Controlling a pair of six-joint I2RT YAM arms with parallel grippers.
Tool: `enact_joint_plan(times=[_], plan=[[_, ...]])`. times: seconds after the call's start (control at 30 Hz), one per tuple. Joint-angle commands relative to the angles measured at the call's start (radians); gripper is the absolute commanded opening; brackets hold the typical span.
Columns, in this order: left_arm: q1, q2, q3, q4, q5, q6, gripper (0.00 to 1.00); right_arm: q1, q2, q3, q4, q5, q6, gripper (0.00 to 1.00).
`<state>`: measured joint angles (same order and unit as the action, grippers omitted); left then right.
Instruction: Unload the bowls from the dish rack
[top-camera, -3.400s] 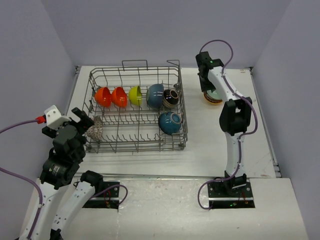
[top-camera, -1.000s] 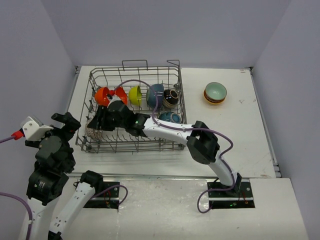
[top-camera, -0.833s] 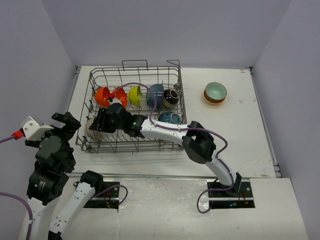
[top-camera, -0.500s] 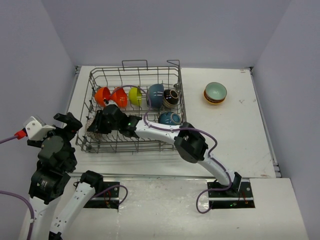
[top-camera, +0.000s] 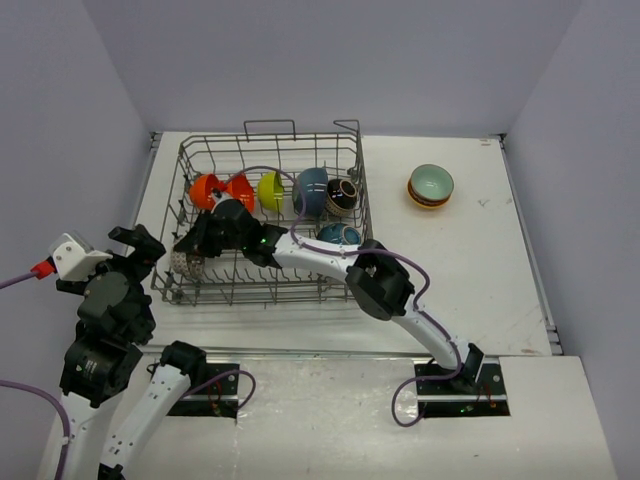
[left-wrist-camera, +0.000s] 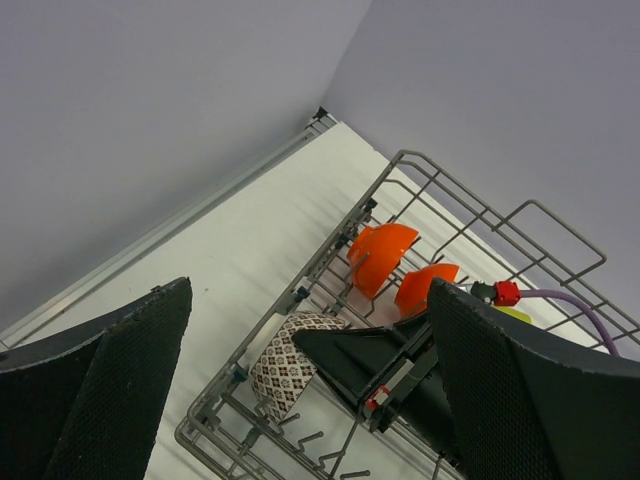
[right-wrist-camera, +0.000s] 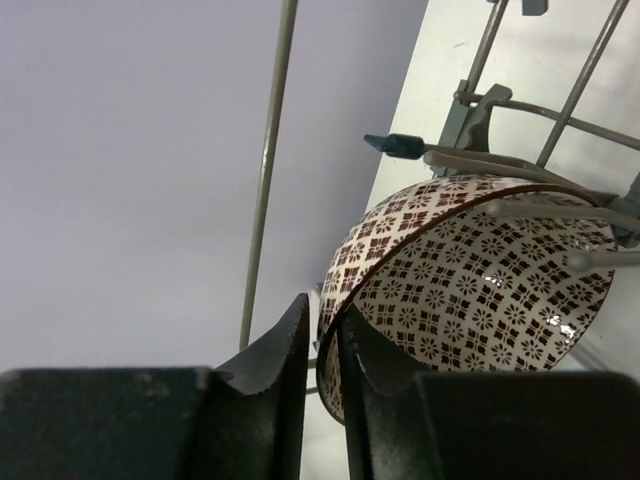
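Observation:
The grey wire dish rack (top-camera: 270, 297) holds two orange-red bowls (top-camera: 205, 189), a lime bowl (top-camera: 270, 189), two dark blue bowls (top-camera: 311, 186), a black bowl with cream inside (top-camera: 343, 193) and a brown-patterned bowl (top-camera: 185, 264) at its front left corner. My right gripper (top-camera: 196, 247) reaches across the rack and is shut on the patterned bowl's rim (right-wrist-camera: 345, 290), one finger (right-wrist-camera: 290, 345) outside and one inside. My left gripper (top-camera: 136, 243) is open and empty, just left of the rack. In the left wrist view the patterned bowl (left-wrist-camera: 285, 362) and the orange-red bowls (left-wrist-camera: 382, 256) lie between its fingers.
A stack of bowls with a pale green one on top (top-camera: 430, 186) stands on the white table right of the rack. The right arm (top-camera: 320, 258) lies low across the rack's front rows. The rack's handle loop (top-camera: 270, 125) rises at the back. Walls close in on both sides.
My right arm has swung from the stack at the right over to the rack's front left and closed on the patterned bowl. My left gripper has stayed to the left of the rack.

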<state>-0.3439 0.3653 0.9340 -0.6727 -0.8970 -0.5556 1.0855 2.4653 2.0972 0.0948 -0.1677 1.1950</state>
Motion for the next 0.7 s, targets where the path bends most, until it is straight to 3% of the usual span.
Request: enact_joint_plan(times=[0.0,0.37,0.67], plan=[[-0.007,-0.005,-0.006,0.044,-0.022,0.017,1.0,-0.015,-0.003,-0.006,0.12,-0.041,0.057,0.17],[-0.007,-0.006,-0.011,0.047,-0.025,0.019,1.0,-0.029,-0.017,-0.055,0.218,-0.096,0.149,0.0],[-0.007,-0.008,-0.014,0.047,-0.028,0.019,1.0,-0.044,-0.016,-0.082,0.402,-0.17,0.273,0.0]])
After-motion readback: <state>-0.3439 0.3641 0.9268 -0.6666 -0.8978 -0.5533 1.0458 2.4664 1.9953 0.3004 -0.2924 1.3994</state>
